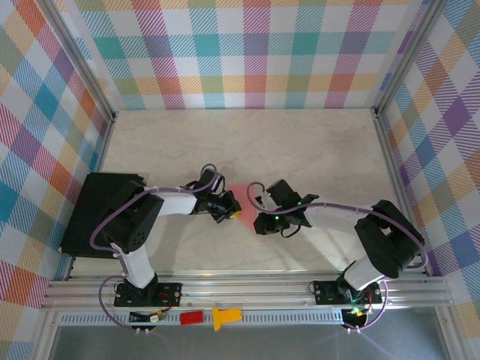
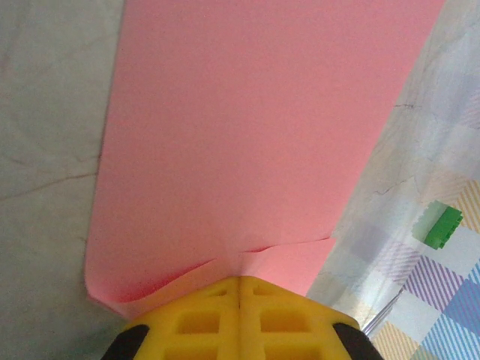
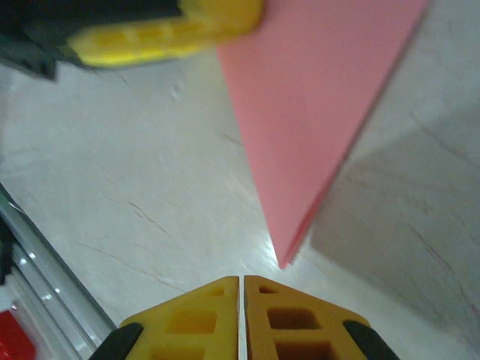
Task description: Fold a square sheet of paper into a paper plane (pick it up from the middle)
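The salmon-pink sheet of paper (image 1: 238,193) is at mid-table, lifted and doubled over. In the left wrist view the paper (image 2: 262,135) stretches away from my left gripper (image 2: 240,279), which is shut on its near edge, two layers meeting at the pinch. From above, the left gripper (image 1: 234,212) sits just left of the pink patch. My right gripper (image 3: 241,279) is shut with nothing in it, a little short of a pointed corner of the paper (image 3: 315,97) that hangs above the table and casts a shadow. From above, the right gripper (image 1: 259,223) lies right of the left one.
A black box (image 1: 101,214) sits at the table's left edge. A red block (image 1: 191,317) and a yellow piece (image 1: 225,316) lie on the front rail. A green block (image 2: 441,225) shows at the right. Chequered walls enclose three sides.
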